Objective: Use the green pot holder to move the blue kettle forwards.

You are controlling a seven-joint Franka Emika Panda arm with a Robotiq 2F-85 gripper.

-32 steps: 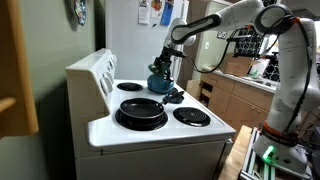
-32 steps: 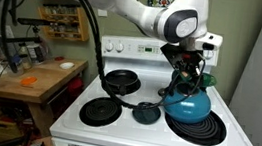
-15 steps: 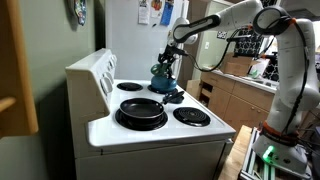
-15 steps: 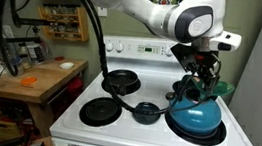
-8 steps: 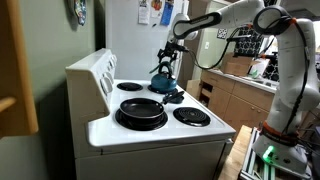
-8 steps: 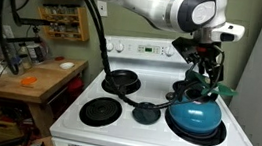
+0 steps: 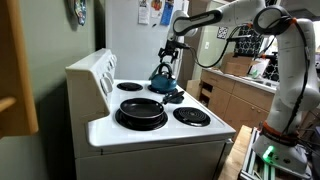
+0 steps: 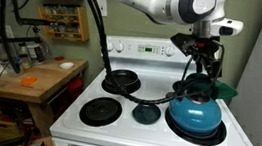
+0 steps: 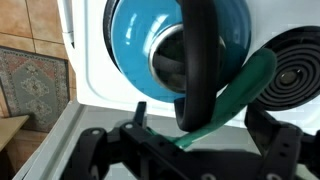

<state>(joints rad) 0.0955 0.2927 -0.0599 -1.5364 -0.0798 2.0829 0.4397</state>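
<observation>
The blue kettle (image 8: pixel 195 113) sits on the near right burner of the white stove (image 8: pixel 153 136); it also shows in an exterior view, kettle (image 7: pixel 162 80), at the far side. The green pot holder (image 8: pixel 225 92) leans against the side of the kettle's dark arched handle (image 9: pixel 200 70). My gripper (image 8: pixel 206 60) hovers just above the handle, open and holding nothing. In the wrist view the gripper (image 9: pixel 200 128) straddles the handle, the pot holder (image 9: pixel 235 90) rests against its side, and the kettle (image 9: pixel 160 40) shows below.
A black frying pan (image 8: pixel 122 80) sits on the back left burner, its handle reaching toward the stove's middle. A bare coil burner (image 8: pixel 99 110) is front left. A wooden table (image 8: pixel 30 76) stands beside the stove, and cabinets (image 7: pixel 235 95) beyond it.
The jaws have opened and let go of the pot holder and handle. The gripper has risen a little above the kettle, which stays put with the pot holder resting on it.
</observation>
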